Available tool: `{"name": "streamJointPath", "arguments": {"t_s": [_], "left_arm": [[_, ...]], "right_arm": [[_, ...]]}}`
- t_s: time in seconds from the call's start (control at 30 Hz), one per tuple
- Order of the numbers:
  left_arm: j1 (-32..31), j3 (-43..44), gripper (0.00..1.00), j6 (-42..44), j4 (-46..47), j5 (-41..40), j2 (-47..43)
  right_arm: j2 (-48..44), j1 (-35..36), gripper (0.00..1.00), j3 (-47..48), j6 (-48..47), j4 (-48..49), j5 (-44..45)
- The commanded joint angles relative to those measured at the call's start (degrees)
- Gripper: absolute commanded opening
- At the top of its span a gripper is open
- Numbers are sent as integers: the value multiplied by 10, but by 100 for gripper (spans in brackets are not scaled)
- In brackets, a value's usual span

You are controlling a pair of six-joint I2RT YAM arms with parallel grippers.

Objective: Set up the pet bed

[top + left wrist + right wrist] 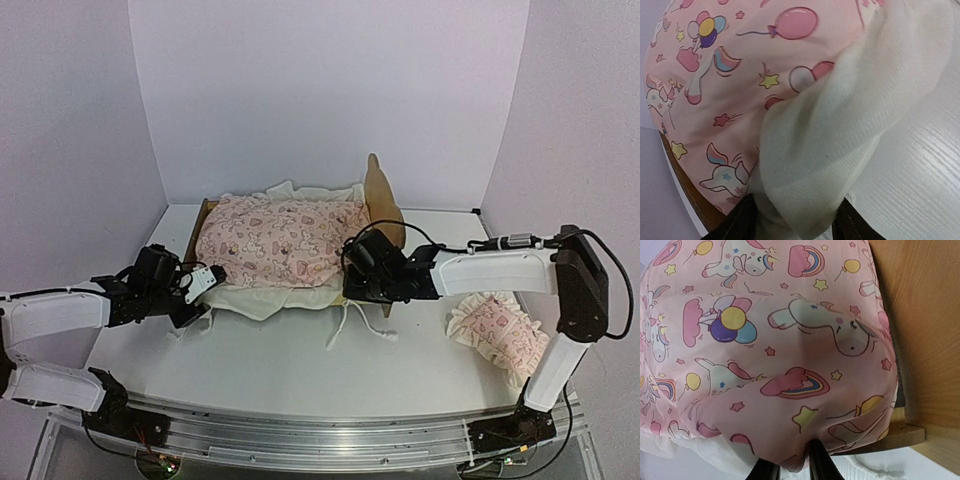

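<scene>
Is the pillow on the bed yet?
No, the pillow lies on the table, apart from the pet bed.

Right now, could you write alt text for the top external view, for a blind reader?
A small pale-wood pet bed on a white table is covered by a pink printed quilt over cream padding. The left gripper and right gripper are at its two ends; a ruffled pink pillow lies apart at the right.

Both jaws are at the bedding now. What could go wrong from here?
1. The left gripper's jaws seem to hold only the cream pad; pulling could drag it out from under the quilt.
2. Loose ties trail on the table and may snag.
3. The right arm could brush the pillow.
</scene>
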Motion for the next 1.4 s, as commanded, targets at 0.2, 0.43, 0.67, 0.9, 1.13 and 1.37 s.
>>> {"name": "streamJointPath", "arguments": {"t_s": [0.2, 0.43, 0.67, 0.9, 1.13, 1.37], "left_arm": [[44, 49, 0, 21, 23, -4, -14], [114, 66, 0, 36, -11, 42, -16], [118, 81, 0, 36, -37, 107, -17], [118, 87, 0, 25, -56, 185, -35], [118, 90, 0, 17, -61, 194, -38], [118, 90, 0, 12, -57, 197, -31]], "right_arm": [[-65, -35, 0, -35, -36, -22, -4], [-99, -66, 0, 13, -118, -190, -104], [-94, -79, 10, 40, -136, -301, -97], [-80, -74, 40, 127, -144, -396, -51], [-71, 10, 39, 107, -152, -327, -94], [-52, 14, 53, -18, -14, -39, -157]]}}
